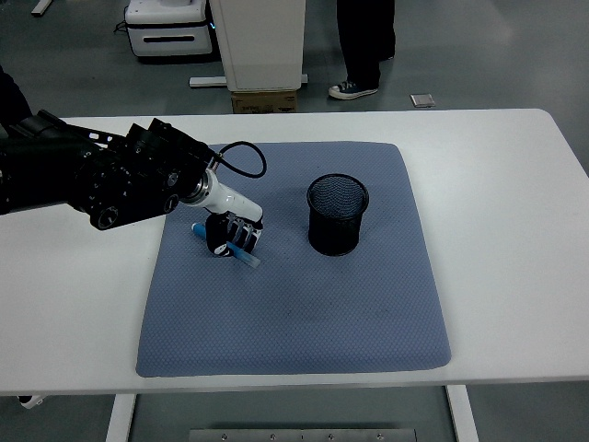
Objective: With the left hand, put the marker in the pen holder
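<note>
Marker and left hand are seen together on the left part of a blue-grey mat that is spread over the white table. The marker is blue, is slanted from upper left to lower right, and is gripped around its middle by the curled fingers of the hand, so that one blue end is shown to the left of the hand and the other end is shown below and to the right of it. Whether the lower tip is touching the mat or is held just above it cannot be told from this view. The hand is joined by a white wrist section to the bulky black left arm, which is brought in from the left edge of the picture, and a black cable is looped above the wrist. A black mesh pen holder is stood upright on the mat to the right of the hand, apart from it and from the marker, with its round mouth turned up. A strip of bare mat is left between the marker's lower end and the holder's base. Beyond the far edge of the table, a grey floor, a white cabinet base and the legs and shoes of a person are shown at the top of the picture.
</note>
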